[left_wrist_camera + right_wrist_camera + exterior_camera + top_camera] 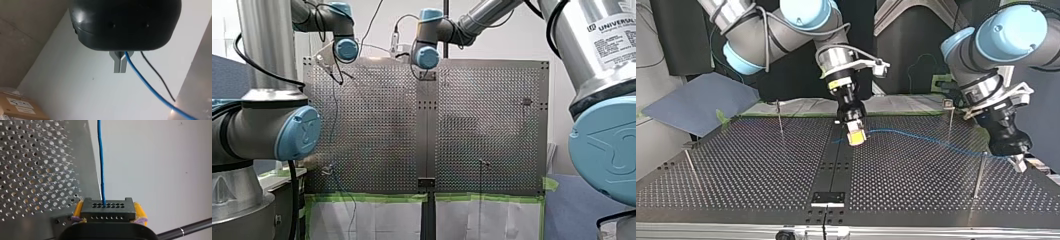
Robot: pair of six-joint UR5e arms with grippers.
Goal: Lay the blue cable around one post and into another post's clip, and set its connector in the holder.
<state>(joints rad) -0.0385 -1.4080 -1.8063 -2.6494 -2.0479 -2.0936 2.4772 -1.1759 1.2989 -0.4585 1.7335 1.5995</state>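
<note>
- Grips the blue cable [100, 157] tight in the left claw [120, 70], fingers [116, 63] together.
- Squeezes the black connector [108, 212] in the right claw [108, 206], between yellow pads [140, 211], cable straight ahead.

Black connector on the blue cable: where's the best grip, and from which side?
Grip the connector across its two narrow side faces, coming from the end opposite the blue cable. The block is flat-sided there, and the cable leaves its holed face straight ahead, so keep that side free. My right gripper clamps it so with its yellow pads.
</note>
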